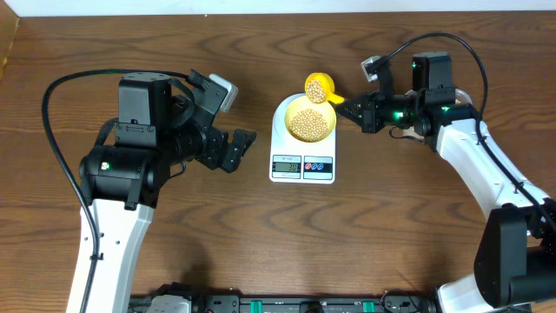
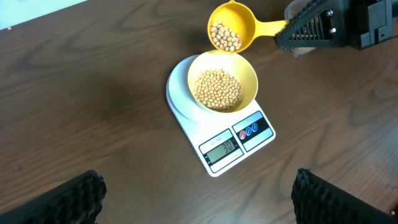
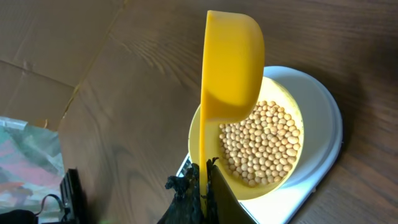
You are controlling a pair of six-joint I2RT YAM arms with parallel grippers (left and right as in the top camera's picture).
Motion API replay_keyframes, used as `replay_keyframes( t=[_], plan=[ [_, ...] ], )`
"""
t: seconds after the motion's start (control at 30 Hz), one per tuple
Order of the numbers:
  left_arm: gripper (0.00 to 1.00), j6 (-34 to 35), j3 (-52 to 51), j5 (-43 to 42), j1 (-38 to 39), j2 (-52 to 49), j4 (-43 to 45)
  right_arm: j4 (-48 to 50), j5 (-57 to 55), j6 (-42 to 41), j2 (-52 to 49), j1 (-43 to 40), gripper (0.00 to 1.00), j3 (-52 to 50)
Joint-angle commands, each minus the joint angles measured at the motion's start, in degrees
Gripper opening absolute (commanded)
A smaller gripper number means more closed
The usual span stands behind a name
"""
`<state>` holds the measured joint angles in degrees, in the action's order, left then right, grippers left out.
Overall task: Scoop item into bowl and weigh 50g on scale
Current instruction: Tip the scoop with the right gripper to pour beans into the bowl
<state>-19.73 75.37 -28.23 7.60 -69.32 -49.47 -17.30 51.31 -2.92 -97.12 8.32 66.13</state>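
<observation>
The pale yellow bowl (image 1: 311, 123) (image 2: 222, 88) (image 3: 261, 146) sits on the white scale (image 1: 302, 165) (image 2: 214, 152) and holds a layer of tan beans (image 1: 310, 122) (image 2: 217, 89) (image 3: 261, 143). A bright yellow scoop (image 1: 319, 88) (image 2: 231, 28) (image 3: 230, 68) with some beans in it hangs tilted over the bowl's far rim. My right gripper (image 1: 358, 111) (image 3: 204, 183) is shut on the scoop's handle. To the left of the scale my left gripper (image 1: 230, 139) (image 2: 199, 199) stands open and empty over bare table.
The scale's display (image 2: 222, 148) and its red and blue buttons (image 2: 249, 130) face the table's front. A cable loops over the table behind the right arm (image 1: 452, 43). The table's far edge (image 1: 278, 9) runs behind the scale.
</observation>
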Motion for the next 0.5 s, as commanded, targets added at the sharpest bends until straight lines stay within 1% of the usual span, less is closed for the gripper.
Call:
replay_keyframes(
  t=[0.0, 0.23, 0.47],
  plan=[
    [0.98, 0.07, -0.13, -0.72, -0.24, 0.09, -0.02, -0.15, -0.39, 1.84, -0.35, 0.46, 0.01, -0.26],
    [0.98, 0.07, -0.13, -0.72, -0.24, 0.09, -0.02, -0.5, -0.39, 5.38, -0.33, 0.48, 0.01, -0.26],
    [0.97, 0.07, -0.13, -0.72, -0.24, 0.09, -0.02, -1.62, -0.44, 12.26, -0.33, 0.46, 0.01, -0.26]
  ],
)
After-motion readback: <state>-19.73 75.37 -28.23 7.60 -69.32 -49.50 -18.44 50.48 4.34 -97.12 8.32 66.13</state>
